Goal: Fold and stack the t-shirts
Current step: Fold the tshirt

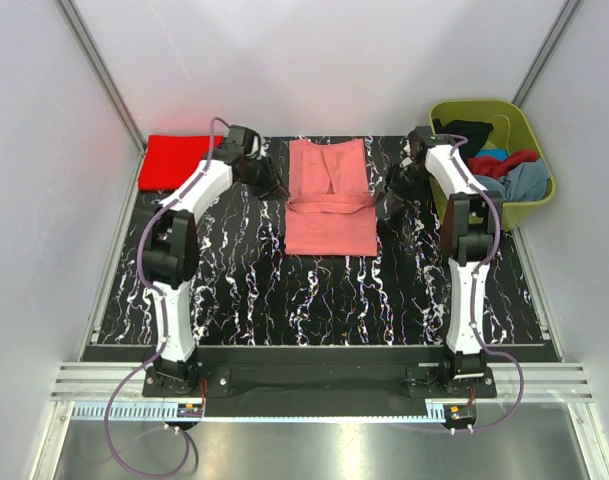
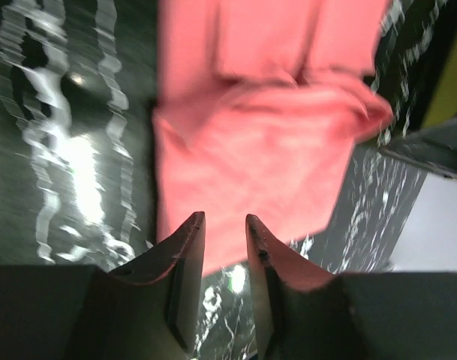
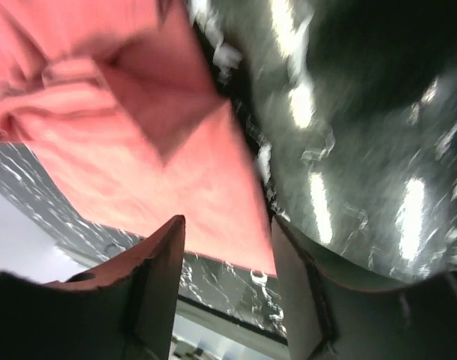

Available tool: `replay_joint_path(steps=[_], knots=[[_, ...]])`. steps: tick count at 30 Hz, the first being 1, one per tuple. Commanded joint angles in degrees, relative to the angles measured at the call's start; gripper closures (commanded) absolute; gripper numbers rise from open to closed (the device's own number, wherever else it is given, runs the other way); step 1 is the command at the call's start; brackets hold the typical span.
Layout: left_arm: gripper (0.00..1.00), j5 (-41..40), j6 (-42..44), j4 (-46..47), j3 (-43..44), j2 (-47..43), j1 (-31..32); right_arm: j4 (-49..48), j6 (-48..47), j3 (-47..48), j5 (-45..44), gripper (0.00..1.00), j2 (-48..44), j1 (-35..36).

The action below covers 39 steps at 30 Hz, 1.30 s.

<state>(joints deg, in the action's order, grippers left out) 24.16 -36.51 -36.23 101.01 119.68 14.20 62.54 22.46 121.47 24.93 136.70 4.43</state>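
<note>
While the salmon pink t-shirt [image 1: 331,200] is lying flat in the middle of the far half of the table [image 1: 244,290], both arms are reaching toward it from either side. This shirt is looking partly folded: its sides are turned inward, and a bunched ridge of cloth is running across it about halfway down.

The left claw [image 1: 271,183] is hanging just beside the shirt's left edge, about halfway along it. In the left wrist view its fingers [image 2: 189,251] are standing a narrow gap apart and are gripping nothing, with the pink cloth showing beyond the tips.

The right claw [image 1: 389,203] is hovering just beside the shirt's right edge, level with the ridge. In the right wrist view its fingers [image 3: 164,255] are spread wider and are also holding nothing, with a corner of pink cloth showing past them.

A bright red t-shirt [image 1: 174,160] is sitting folded at the far left corner of the table, well apart from the pink one. At the far right, an olive-green tub [image 1: 532,205] is holding a loose heap of black [image 1: 466,130], dark red [image 1: 504,162] and grey-blue [image 1: 519,182] garments.
</note>
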Motion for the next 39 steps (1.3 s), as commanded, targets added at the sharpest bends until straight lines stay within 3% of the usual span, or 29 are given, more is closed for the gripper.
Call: replay_joint_path(steps=[1, 4, 5, 8, 19, 27, 30, 35, 39], knots=[[0.70, 0.8, 2.4, 0.4, -2.1, -0.7, 4.0, -4.1, 0.3, -5.1, -4.8, 0.45, -9.1, 4.1], [0.74, 4.3, 1.1, 0.5, -0.6, 3.4, 5.5, -8.4, 2.1, -9.8, -4.1, 0.51, -10.3, 6.3], [0.75, 4.7, 0.7, 0.5, 0.6, 4.5, 5.8, -9.0, 2.6, -10.3, -4.1, 0.60, -10.0, 6.9], [0.76, 4.8, 0.4, 0.4, 2.4, 7.4, 6.0, -10.7, 2.6, -10.5, -5.7, 0.66, -8.5, 9.5], [0.74, 1.3, -1.1, 0.9, 8.8, 13.6, 5.9, -19.7, 4.9, -9.9, -12.9, 0.64, -2.9, 11.7], [0.74, 1.0, -4.5, 1.0, 16.8, 18.6, 4.1, -19.6, 4.3, 3.7, -17.2, 0.63, 3.4, 11.0], [0.74, -0.3, -4.0, 1.0, 20.7, 16.4, 3.9, -19.0, 4.4, 10.3, -18.9, 0.61, 5.8, 9.7], [0.73, -1.6, -3.7, 0.7, 16.8, 10.8, 4.2, -16.8, 5.8, 23.2, -15.4, 0.57, 10.1, 8.1], [0.72, -0.2, -3.5, 0.7, 12.7, 8.8, 5.0, -14.3, 7.1, 25.6, -12.5, 0.55, 10.4, 8.1]])
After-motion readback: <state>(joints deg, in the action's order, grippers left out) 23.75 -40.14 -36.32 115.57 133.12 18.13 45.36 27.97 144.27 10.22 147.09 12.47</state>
